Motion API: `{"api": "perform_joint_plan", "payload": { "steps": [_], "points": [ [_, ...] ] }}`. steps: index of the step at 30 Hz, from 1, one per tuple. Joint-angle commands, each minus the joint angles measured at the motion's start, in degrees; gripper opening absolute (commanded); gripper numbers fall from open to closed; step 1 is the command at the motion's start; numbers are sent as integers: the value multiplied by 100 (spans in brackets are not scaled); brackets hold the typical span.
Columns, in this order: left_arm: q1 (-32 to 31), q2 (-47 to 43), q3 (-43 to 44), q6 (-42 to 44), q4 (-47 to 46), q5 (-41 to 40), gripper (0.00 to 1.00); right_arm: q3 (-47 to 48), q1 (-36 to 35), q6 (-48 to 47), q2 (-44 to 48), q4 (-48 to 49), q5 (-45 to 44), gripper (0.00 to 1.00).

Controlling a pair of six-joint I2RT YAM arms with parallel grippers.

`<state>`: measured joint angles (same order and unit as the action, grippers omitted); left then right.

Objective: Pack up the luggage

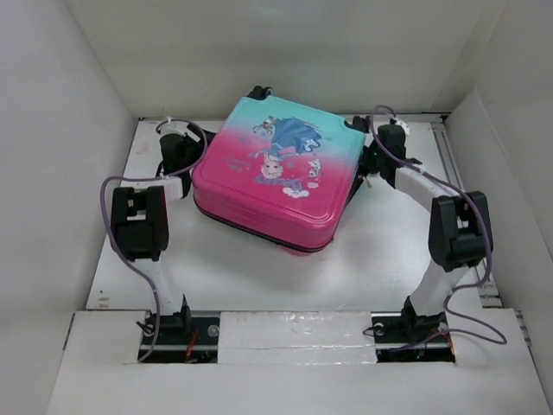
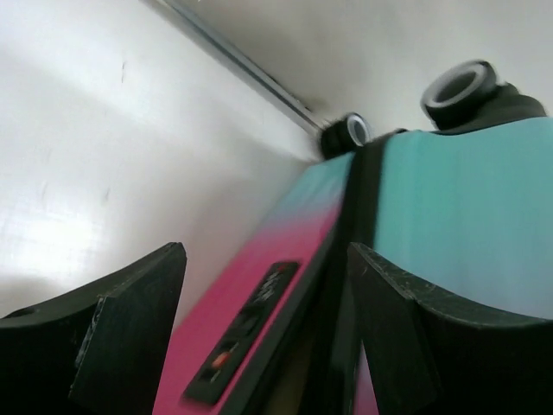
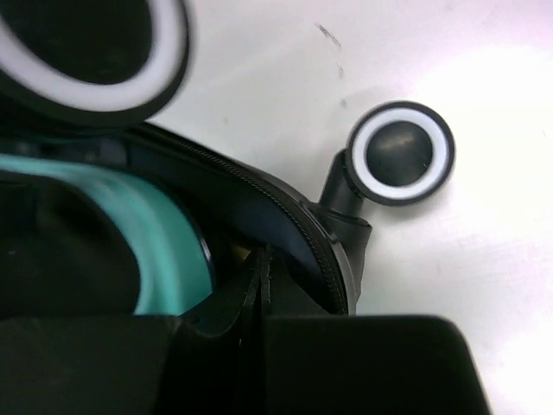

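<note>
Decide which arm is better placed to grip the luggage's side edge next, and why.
Left, probably: the left gripper is open with the edge of the luggage between its fingers; the right gripper is shut beside a wheel.

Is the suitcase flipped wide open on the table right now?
No, the luggage lies flat with its printed shell facing up, and none of its inner lining shows in the top view.

Table [image 1: 371, 259]: white, matt, faintly scuffed; it is spread beneath both grippers. Left wall [image 1: 60, 173]: white panel, set outboard of the left gripper [image 2: 268, 251]. Right wall [image 1: 510, 173]: likewise, outboard of the right gripper [image 3: 262, 277]. Back wall [image 1: 285, 52]: white, beyond both. Light: diffuse; shadows are kept soft.
</note>
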<state>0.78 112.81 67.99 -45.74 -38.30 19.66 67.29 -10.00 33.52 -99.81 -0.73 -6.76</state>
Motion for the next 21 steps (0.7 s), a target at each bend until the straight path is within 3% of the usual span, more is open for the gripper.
{"api": "perform_joint_plan", "payload": {
  "steps": [1, 5, 10, 14, 15, 18, 21],
  "points": [
    [-737, -1093, -1091, -233, -1117, 74, 71, 1038, -327, -29, -519, 471, 1607, 0],
    [-737, -1762, -2086, -173, -908, -426, 73, 2261, -564, -232, -1110, -268, 1950, 0],
    [-535, -2341, -1974, 118, -319, -656, 81, 2929, -564, -179, -1181, -445, 2197, 0],
    [-482, -2869, -1675, 302, 182, -928, 88, 3168, -372, -48, -980, -674, 2250, 23],
    [-543, -2983, -1675, 302, 261, -999, 88, 3168, -319, 31, -805, -726, 2250, 37],
    [-596, -3467, -1841, 354, 577, -1516, 91, 2844, -73, 146, -331, -727, 2101, 51],
    [-649, -4038, -2516, 162, 640, -2070, 89, 2212, 208, 207, 100, -727, 2048, 55]
  ]
}}
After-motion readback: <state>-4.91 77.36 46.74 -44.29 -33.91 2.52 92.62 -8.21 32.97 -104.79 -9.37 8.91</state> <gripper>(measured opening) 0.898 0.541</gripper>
